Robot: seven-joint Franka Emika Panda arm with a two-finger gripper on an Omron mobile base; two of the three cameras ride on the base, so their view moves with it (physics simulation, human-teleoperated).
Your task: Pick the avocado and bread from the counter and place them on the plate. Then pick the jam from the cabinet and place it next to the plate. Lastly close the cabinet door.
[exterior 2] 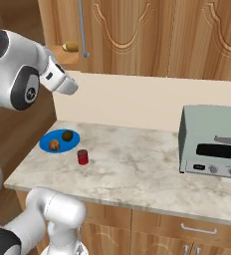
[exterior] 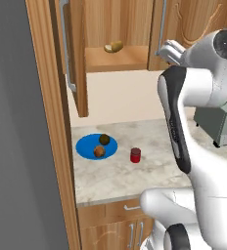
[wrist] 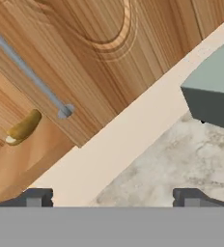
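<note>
The blue plate (exterior: 87, 145) (exterior 2: 48, 139) lies on the left of the counter (exterior: 149, 171) (exterior 2: 137, 164). On it rest the dark avocado (exterior: 104, 139) (exterior 2: 67, 135) and the orange-brown bread (exterior: 99, 152) (exterior 2: 54, 145). The red jam (exterior: 135, 155) (exterior 2: 82, 157) stands on the counter just right of the plate. The cabinet (exterior: 118, 58) has its left door (exterior: 78, 58) swung open. My gripper (exterior: 167, 49) (exterior 2: 70, 88) (wrist: 112, 198) hangs high above the counter, near the shelf and to the right of the opening. It is open and empty, its fingertips (wrist: 34, 197) wide apart.
A yellowish-tan curved lump (exterior: 113, 47) (exterior 2: 70, 47) (wrist: 23, 127) lies on the cabinet shelf. A silver bar handle (wrist: 29, 72) (exterior 2: 81, 30) runs along the closed right door. A grey toaster oven (exterior: 218, 122) (exterior 2: 212, 144) (wrist: 215, 96) stands at the counter's right. A tall wooden panel (exterior: 52, 122) bounds the left.
</note>
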